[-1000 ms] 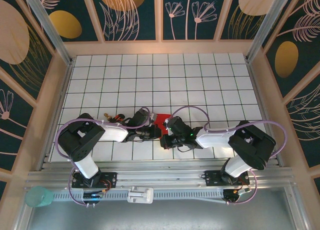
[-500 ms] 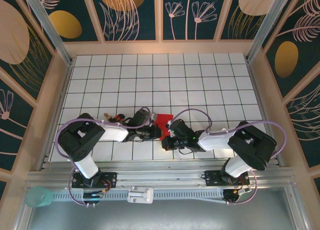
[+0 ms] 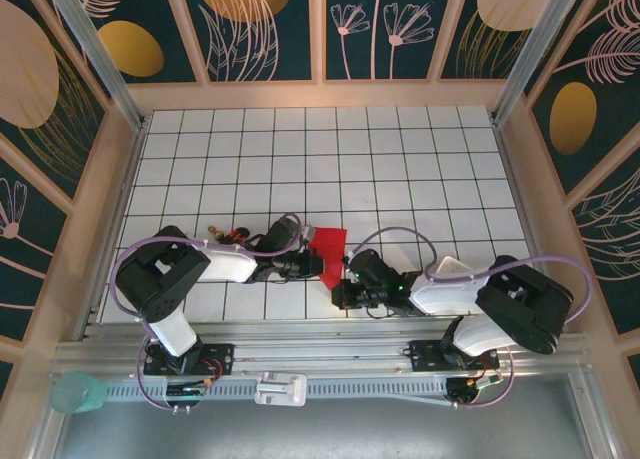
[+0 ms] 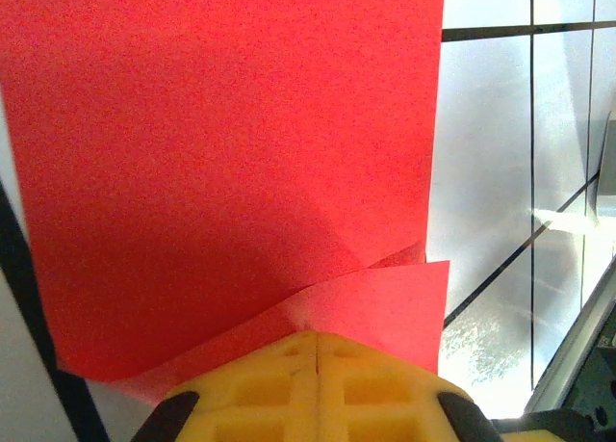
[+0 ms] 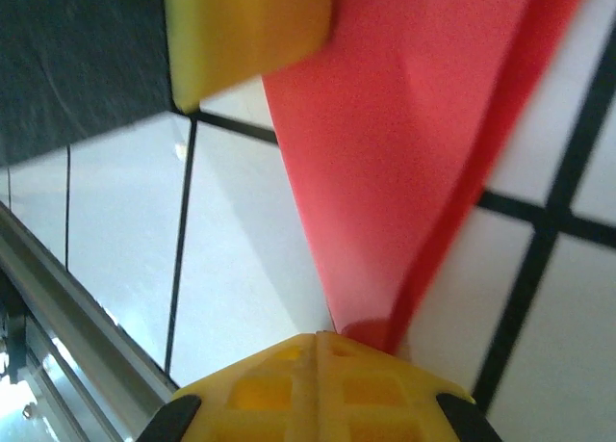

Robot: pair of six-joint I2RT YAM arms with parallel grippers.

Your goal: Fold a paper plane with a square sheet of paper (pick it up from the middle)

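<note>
Since my right arm has drawn back toward the near rail: one square sheet of paper [image 3: 328, 247], red, more of it now showing, creased, held low over the tabletop [image 3: 400, 179] near its front edge. Left jaws clamped on one edge, right jaws clamped on a corner. Fold under way, I judge; no plane yet.

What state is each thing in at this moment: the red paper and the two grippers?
square sheet of paper: partly folded, one layer lapped over another, pinched by both grippers.
left gripper: shut on the sheet's folded edge.
right gripper: shut on a tapering end of the sheet.
</note>
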